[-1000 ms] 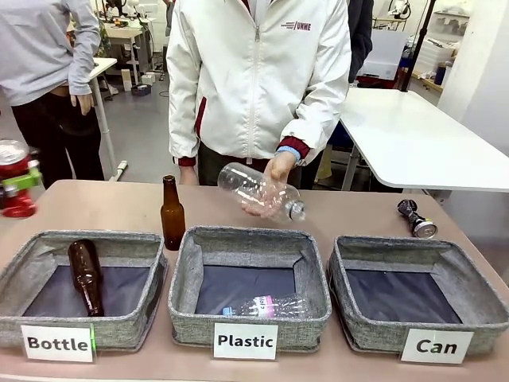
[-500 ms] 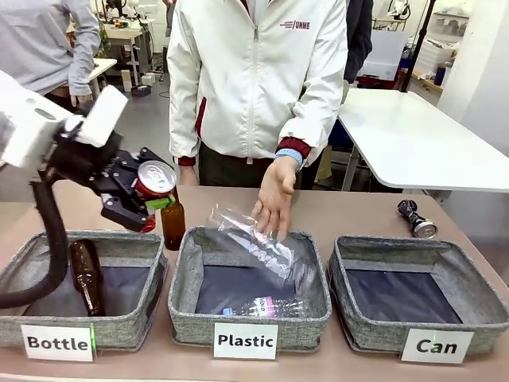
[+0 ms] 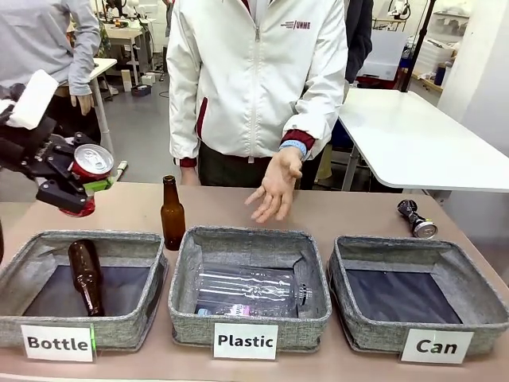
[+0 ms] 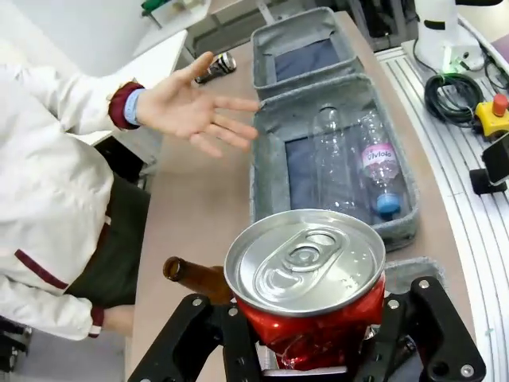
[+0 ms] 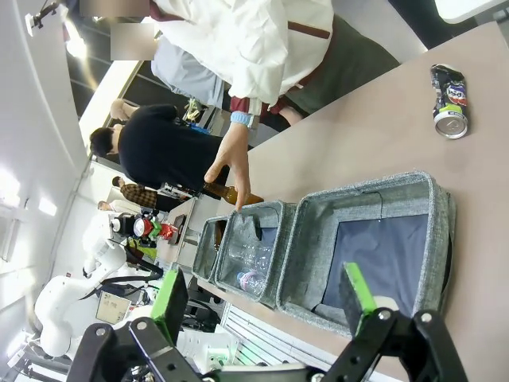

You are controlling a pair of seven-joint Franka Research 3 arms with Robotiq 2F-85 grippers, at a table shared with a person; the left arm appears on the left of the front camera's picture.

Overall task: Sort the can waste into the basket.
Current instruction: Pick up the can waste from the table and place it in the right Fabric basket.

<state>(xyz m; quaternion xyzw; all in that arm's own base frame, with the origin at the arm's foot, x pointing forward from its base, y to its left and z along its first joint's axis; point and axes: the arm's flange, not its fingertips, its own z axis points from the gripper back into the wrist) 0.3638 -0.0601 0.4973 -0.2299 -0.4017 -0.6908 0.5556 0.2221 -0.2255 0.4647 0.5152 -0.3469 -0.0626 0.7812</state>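
Observation:
A red can (image 3: 90, 164) with a silver top is gripped by my left gripper (image 3: 83, 189), held in the air above the table's far left, behind the "Bottle" basket. From the left wrist, the red can (image 4: 306, 278) sits upright in my left gripper (image 4: 312, 342), a black finger on each side. A dark printed can (image 3: 416, 219) lies on the table behind the grey "Can" basket (image 3: 398, 245), which has nothing in it. My right gripper (image 5: 264, 306) is open in the air, looking down at the "Can" basket (image 5: 441, 231) and the dark can (image 5: 449, 99).
The "Plastic" basket (image 3: 181, 270) holds two clear bottles. A brown bottle lies in the "Bottle" basket (image 3: 151, 274), and another brown bottle (image 3: 172, 213) stands behind it. The person's open hand (image 3: 274, 191) hovers over the table beyond the middle basket.
My left gripper swung in toward the middle with the red can, then back to the left. The person dropped the clear bottle into the "Plastic" basket and lifted the hand.

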